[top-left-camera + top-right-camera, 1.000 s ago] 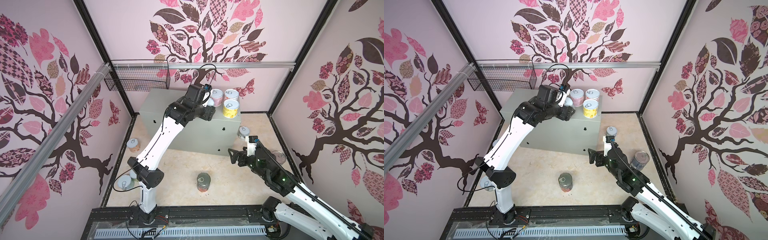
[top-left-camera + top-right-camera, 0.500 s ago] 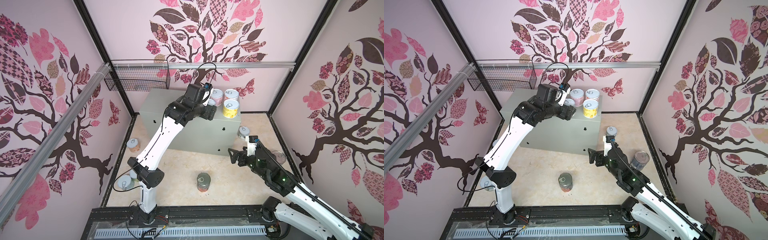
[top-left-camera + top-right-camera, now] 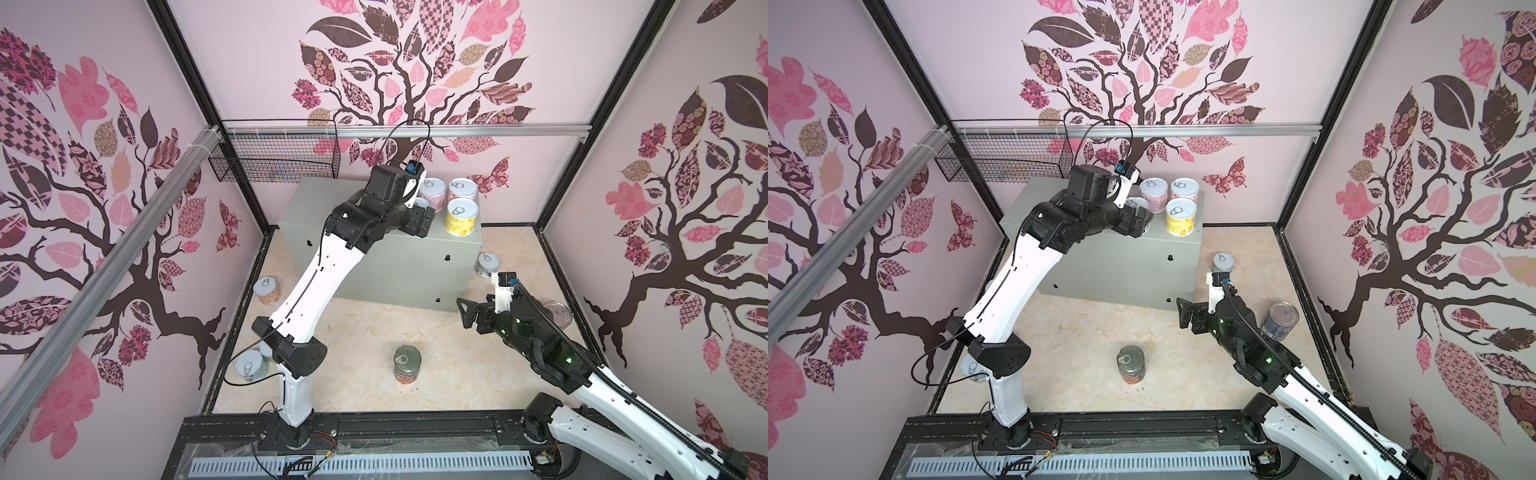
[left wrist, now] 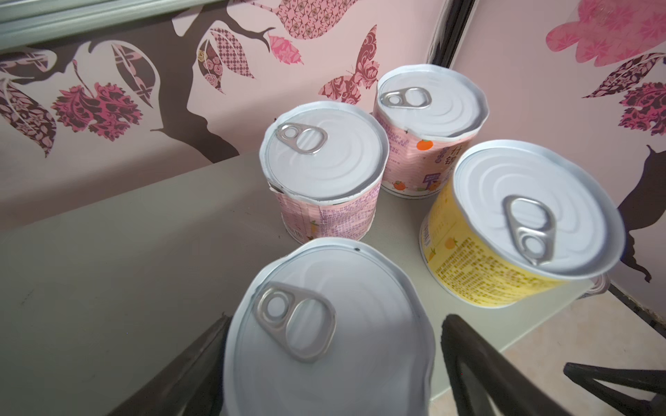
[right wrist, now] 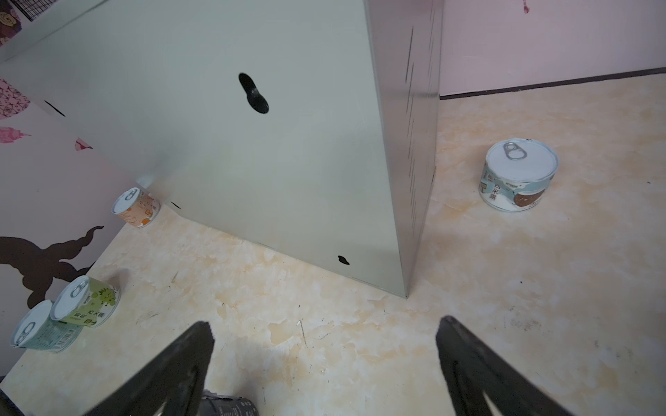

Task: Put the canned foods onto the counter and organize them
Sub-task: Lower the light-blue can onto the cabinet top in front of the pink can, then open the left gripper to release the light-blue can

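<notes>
On the right end of the grey counter (image 3: 395, 266) stand two pink cans (image 4: 324, 162) (image 4: 429, 108) and a yellow can (image 4: 522, 223). A fourth can (image 4: 324, 331) stands upright on the counter between the fingers of my left gripper (image 4: 337, 318), which is open, with a gap at one finger. My right gripper (image 5: 324, 322) hangs open over bare floor by the counter's front right corner, holding nothing. On the floor stand a reddish tall can (image 3: 407, 363), a dark blue tall can (image 3: 1280, 320), a pale blue can (image 5: 519, 174), an orange can (image 5: 135, 207), a green can (image 5: 86, 300) and a teal can (image 5: 39, 329).
A black wire basket (image 3: 274, 160) hangs on the back wall above the counter's left end. The left part of the counter top (image 4: 126, 252) holds nothing. Patterned walls close in the floor on three sides, and a black rail runs along the front.
The left gripper's jaws have spread apart around the can on the counter. The left arm has risen slightly, and the right gripper stays open.
</notes>
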Controlling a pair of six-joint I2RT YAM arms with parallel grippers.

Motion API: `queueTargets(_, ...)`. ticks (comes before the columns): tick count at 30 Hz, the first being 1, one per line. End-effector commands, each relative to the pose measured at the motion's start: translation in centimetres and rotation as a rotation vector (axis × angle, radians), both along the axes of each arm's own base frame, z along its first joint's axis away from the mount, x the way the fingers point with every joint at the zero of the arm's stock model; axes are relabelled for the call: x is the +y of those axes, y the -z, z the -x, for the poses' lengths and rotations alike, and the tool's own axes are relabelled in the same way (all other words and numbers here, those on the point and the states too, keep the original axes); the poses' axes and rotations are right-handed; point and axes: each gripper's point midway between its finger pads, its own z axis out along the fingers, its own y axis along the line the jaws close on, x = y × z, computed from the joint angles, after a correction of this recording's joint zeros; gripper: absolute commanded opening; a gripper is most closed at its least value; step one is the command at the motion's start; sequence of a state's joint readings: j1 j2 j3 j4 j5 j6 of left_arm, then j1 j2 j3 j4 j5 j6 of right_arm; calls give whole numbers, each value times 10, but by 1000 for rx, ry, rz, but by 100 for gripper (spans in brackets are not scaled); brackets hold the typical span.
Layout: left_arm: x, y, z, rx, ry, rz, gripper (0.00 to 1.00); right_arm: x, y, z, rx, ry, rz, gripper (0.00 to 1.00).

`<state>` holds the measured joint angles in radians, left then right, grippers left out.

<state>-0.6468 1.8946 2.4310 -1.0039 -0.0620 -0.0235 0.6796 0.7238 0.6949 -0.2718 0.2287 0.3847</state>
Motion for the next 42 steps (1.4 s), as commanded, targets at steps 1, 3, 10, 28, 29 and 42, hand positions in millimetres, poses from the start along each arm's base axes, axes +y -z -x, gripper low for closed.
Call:
queueTargets(1,19,-58,26,-128,8,77,92,-1,-20,5,-21,-8,-23,100)
queueTargets(3,25,-68,34,-151,7,101,92,-2,-25,7,-22,-9,-33,100)
queueTargets(10,59,-88,60,-202,-48,175,85,-11,-53,15,-52,1,-49,100)
queueTargets(28,105,-13,29,-79,-194,195,54,-40,-123,14,-164,122,-39,100)
queueTargets(29,105,-10,26,-77,-199,192,54,-41,-126,13,-171,131,-32,100)
queueTargets(42,87,16,-11,-24,-218,171,51,-48,-149,-19,-223,232,19,100)
